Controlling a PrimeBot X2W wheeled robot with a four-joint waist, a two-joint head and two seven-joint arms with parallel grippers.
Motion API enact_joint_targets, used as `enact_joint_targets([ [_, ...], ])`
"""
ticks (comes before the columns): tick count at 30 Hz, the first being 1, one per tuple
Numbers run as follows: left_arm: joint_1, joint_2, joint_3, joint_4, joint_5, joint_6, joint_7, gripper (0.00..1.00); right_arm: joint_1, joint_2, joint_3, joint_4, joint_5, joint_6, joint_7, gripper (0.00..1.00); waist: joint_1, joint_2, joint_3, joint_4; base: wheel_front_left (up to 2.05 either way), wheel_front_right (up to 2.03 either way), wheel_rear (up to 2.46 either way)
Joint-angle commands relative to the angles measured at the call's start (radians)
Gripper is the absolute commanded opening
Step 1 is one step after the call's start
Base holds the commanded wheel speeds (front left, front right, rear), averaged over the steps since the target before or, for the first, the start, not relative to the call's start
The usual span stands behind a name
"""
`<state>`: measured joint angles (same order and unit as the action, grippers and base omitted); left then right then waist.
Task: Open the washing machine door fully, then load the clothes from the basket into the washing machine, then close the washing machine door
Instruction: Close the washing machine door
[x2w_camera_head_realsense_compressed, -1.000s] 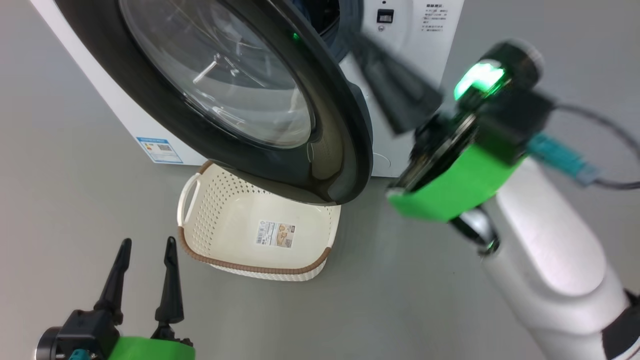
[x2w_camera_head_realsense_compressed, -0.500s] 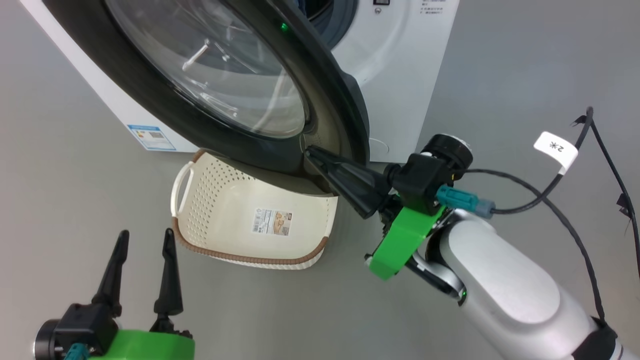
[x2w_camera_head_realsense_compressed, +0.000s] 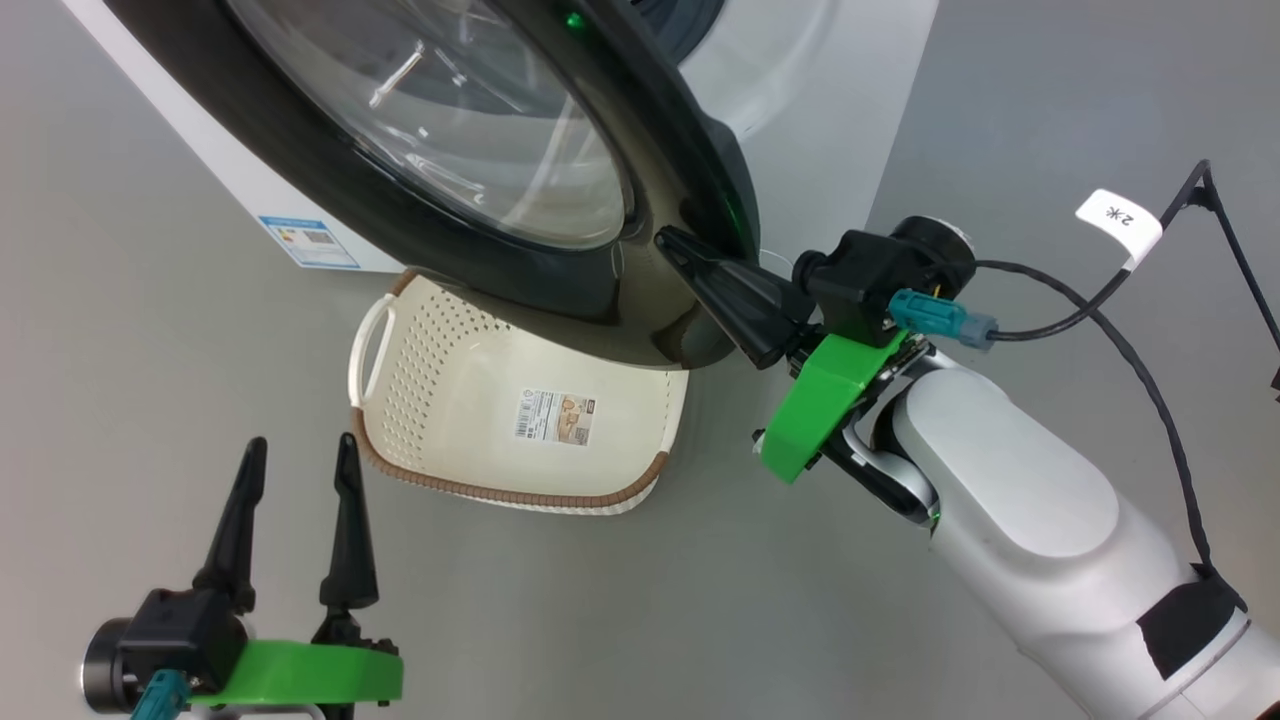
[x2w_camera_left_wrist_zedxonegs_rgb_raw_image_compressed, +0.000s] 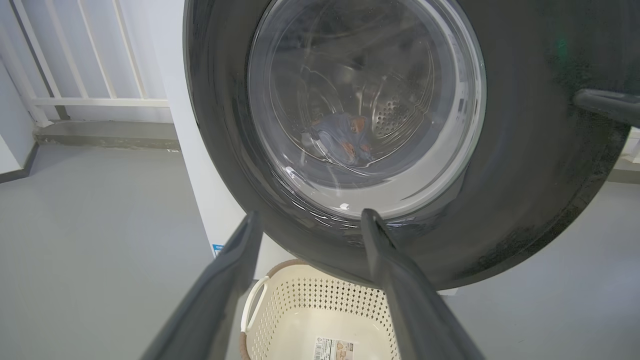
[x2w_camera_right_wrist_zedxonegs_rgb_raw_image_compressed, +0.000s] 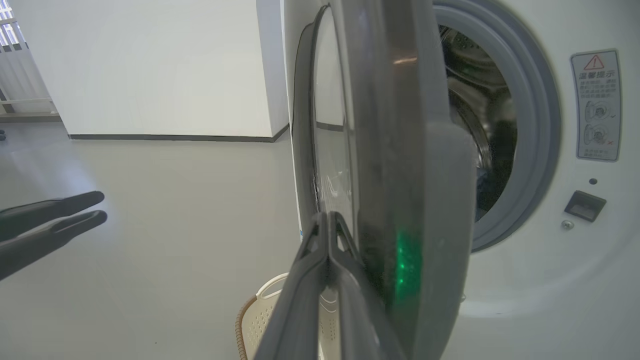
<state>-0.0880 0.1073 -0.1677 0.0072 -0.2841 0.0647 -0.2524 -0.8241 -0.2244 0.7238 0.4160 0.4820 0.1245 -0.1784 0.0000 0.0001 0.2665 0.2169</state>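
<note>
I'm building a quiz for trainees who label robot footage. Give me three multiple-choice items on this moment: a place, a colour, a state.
1. Where does the basket stand? A on a table; B on the floor beneath the washing machine door; C on a chair.
2. What colour is the basket's rim? A brown; B blue; C red.
3. How does the right gripper stand? A fingers spread wide; B clamped on a cloth; C fingers shut together, empty.
Answers: 1 B, the door overhangs it on the floor. 2 A, a brown band edges the cream walls. 3 C, its wrist view shows both fingers pressed together, nothing between.
</note>
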Motion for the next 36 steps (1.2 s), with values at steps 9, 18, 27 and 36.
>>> enact_joint_targets([
  [9,-0.036,-0.007,0.04,-0.031,0.015,-0.019,-0.009,1.0,-0.062,-0.001,-0.019,0.066,0.026,0.006,-0.032,0.0,0.0,-0.0001,0.03,0.016,0.0,0.0,0.0],
  [18,-0.06,-0.035,0.029,-0.038,0.028,-0.037,-0.009,1.0,-0.172,-0.037,-0.091,0.186,0.028,0.006,-0.043,0.0,0.0,-0.0001,0.106,0.061,0.0,0.0,0.0],
  [27,-0.096,-0.05,0.008,-0.051,0.041,-0.04,-0.009,1.0,-0.302,-0.062,-0.169,0.287,0.029,0.006,-0.063,0.0,0.0,-0.0001,0.187,0.102,0.0,0.0,0.0],
  [36,-0.117,-0.056,0.001,-0.05,0.037,-0.033,-0.009,1.0,-0.399,-0.072,-0.214,0.364,0.018,0.006,-0.079,0.0,0.0,-0.0001,0.22,0.119,0.0,0.0,0.0],
])
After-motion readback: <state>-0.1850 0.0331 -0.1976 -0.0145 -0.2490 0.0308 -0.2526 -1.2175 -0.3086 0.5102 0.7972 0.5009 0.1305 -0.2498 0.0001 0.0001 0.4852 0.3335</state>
